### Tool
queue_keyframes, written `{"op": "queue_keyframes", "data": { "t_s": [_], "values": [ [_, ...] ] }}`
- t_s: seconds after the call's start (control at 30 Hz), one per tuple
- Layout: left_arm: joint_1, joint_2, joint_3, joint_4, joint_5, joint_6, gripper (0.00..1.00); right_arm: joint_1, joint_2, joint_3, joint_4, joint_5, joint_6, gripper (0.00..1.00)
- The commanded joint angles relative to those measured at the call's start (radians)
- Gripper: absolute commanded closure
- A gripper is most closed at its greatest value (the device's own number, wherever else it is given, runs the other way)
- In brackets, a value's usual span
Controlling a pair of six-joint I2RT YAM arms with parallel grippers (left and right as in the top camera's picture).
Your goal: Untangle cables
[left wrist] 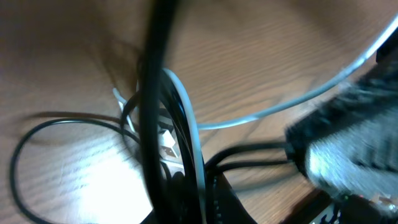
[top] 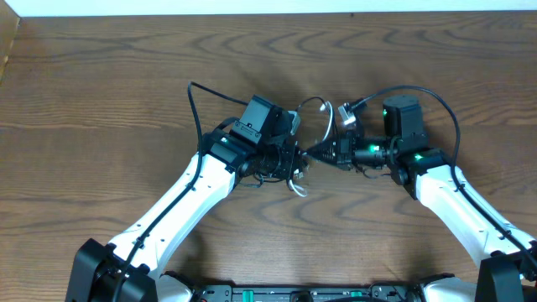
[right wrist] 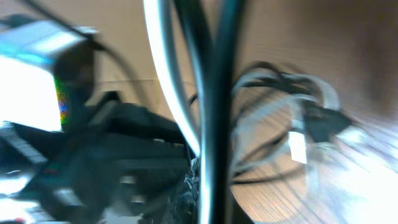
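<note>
The white cable (top: pixel 328 126) loops up between my two arms at the table's middle, and one plug end (top: pixel 299 189) lies just below. The black cable (top: pixel 270 174) is bunched under my left gripper (top: pixel 294 158). My right gripper (top: pixel 317 153) faces it, almost touching. In the left wrist view the white cable (left wrist: pixel 189 118) and the black cable (left wrist: pixel 152 74) run together down into the shut jaws (left wrist: pixel 194 202). In the right wrist view the white cable (right wrist: pixel 163 74) and the black cable (right wrist: pixel 219 93) run into the shut jaws (right wrist: pixel 208 199), with a blurred tangle (right wrist: pixel 292 118) beyond.
The wooden table (top: pixel 101 101) stretches all round the arms. Thicker black robot wires (top: pixel 192 105) (top: pixel 453 117) arc over the left arm and the right arm. A pale wall edge (top: pixel 268 7) runs along the far side.
</note>
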Motion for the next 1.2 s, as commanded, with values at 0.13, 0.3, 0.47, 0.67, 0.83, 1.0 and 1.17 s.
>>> {"op": "queue_keyframes", "data": {
  "t_s": [0.13, 0.3, 0.47, 0.67, 0.83, 1.0, 1.17],
  "values": [
    [0.008, -0.044, -0.005, -0.071, -0.027, 0.04, 0.93, 0.005, -0.001, 0.008, -0.425, 0.814, -0.099, 0.99],
    [0.048, -0.122, -0.005, -0.075, -0.027, 0.04, 0.93, -0.023, -0.001, 0.008, -0.511, 0.973, -0.1, 0.99],
    [0.096, -0.214, -0.005, -0.097, -0.027, 0.073, 0.93, -0.109, -0.001, 0.008, -0.542, 1.011, -0.1, 0.99],
    [0.158, -0.288, -0.005, -0.089, 0.046, 0.072, 0.93, -0.234, -0.001, 0.008, -0.542, 0.887, -0.148, 0.75],
    [0.167, -0.291, -0.005, -0.049, 0.153, 0.072, 0.92, -0.256, -0.001, 0.008, -0.459, 0.528, -0.381, 0.6],
    [0.167, -0.285, -0.005, -0.039, 0.178, 0.073, 0.92, -0.255, -0.001, 0.008, -0.45, 0.414, -0.452, 0.51],
    [0.167, -0.286, -0.005, -0.006, 0.216, 0.073, 0.93, -0.255, -0.001, 0.008, -0.482, 0.484, -0.449, 0.12]
  ]
}}
